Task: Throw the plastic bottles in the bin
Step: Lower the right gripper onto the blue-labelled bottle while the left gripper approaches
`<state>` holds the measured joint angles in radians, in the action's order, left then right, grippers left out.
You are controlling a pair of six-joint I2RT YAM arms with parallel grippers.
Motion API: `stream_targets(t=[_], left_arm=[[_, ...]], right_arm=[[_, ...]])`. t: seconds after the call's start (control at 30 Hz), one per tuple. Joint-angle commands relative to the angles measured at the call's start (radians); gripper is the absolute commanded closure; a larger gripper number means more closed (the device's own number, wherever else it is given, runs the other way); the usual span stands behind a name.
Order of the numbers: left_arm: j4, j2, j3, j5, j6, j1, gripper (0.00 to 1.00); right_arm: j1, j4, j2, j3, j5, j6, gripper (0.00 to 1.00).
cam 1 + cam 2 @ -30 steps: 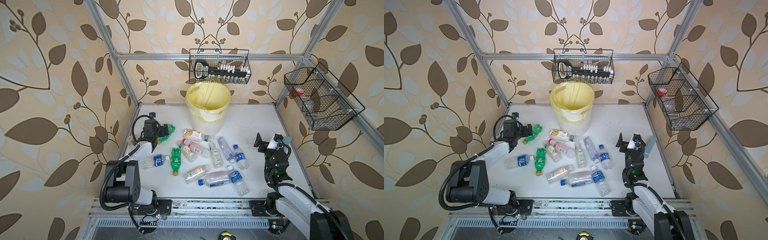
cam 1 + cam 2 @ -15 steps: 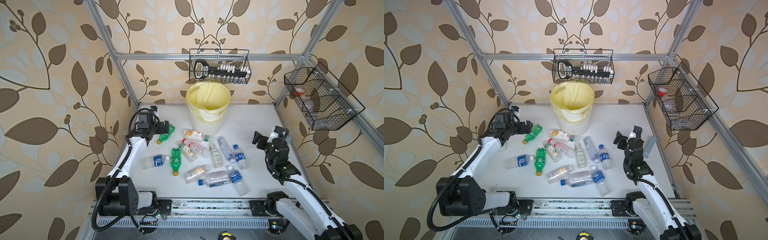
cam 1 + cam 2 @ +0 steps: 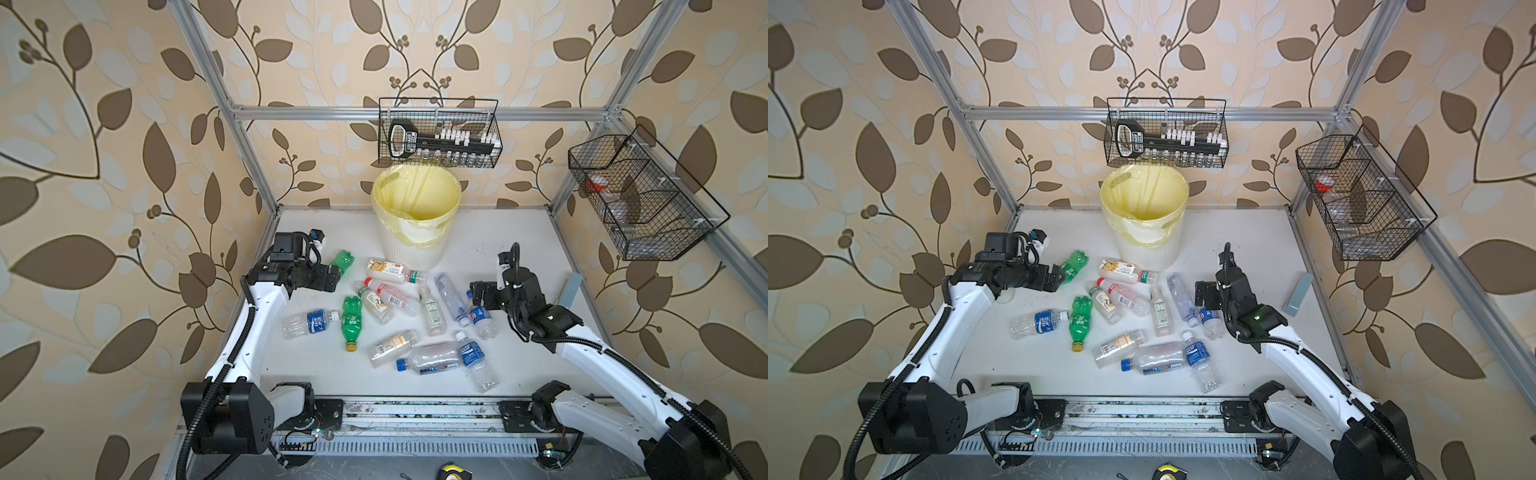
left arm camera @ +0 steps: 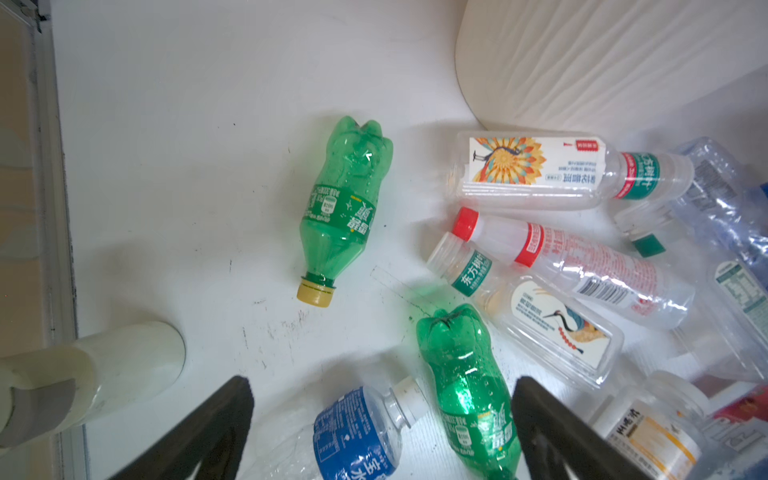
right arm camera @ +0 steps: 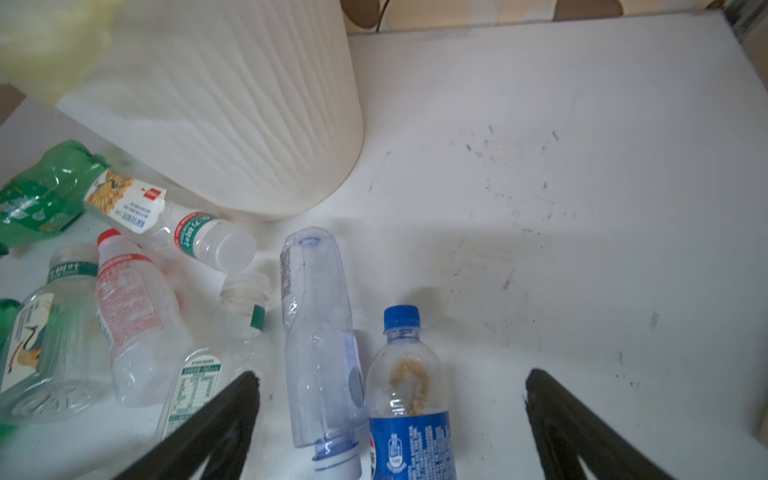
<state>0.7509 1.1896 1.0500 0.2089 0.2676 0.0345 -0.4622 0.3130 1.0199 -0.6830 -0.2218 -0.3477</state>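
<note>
Blue-capped bottle [image 5: 405, 395] lies beneath the right end effector [image 5: 392, 376], between its spread, empty jaws; its long axis runs straight ahead, cap leading toward the bin [image 5: 232, 104].

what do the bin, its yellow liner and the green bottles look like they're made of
The bin looks like matte white moulded plastic: its wall is opaque with wavy ribs. The liner seems thin pale yellow plastic film: translucent, creased, folded over the rim. The green bottles look like glossy translucent green plastic: light glints on them and shows through.
</note>
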Motion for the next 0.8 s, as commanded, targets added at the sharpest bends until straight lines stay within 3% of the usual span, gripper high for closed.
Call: stream_targets(t=[0.0, 0.2, 0.3, 0.47, 0.77], left_arm=[[0.078, -0.065, -0.042, 0.022, 0.063, 0.011, 0.01], [0.081, -0.129, -0.093, 0.077, 0.045, 0.011, 0.01], [0.079, -0.141, -0.119, 0.04, 0.059, 0.011, 0.01], [0.077, -0.144, -0.163, 0.077, 0.063, 0.011, 0.01], [0.053, -0.154, -0.192, 0.043, 0.07, 0.023, 0.01]], right_arm=[[-0.016, 0.081, 0.025, -0.028, 0.046, -0.01, 0.0], [-0.015, 0.177, 0.071, -0.044, 0.031, -0.035, 0.0], [-0.007, 0.216, 0.1, -0.04, 0.016, -0.053, 0.0], [0.033, 0.217, 0.114, -0.005, 0.069, -0.072, 0.0], [0.074, 0.179, 0.112, 0.053, 0.114, -0.085, 0.12]])
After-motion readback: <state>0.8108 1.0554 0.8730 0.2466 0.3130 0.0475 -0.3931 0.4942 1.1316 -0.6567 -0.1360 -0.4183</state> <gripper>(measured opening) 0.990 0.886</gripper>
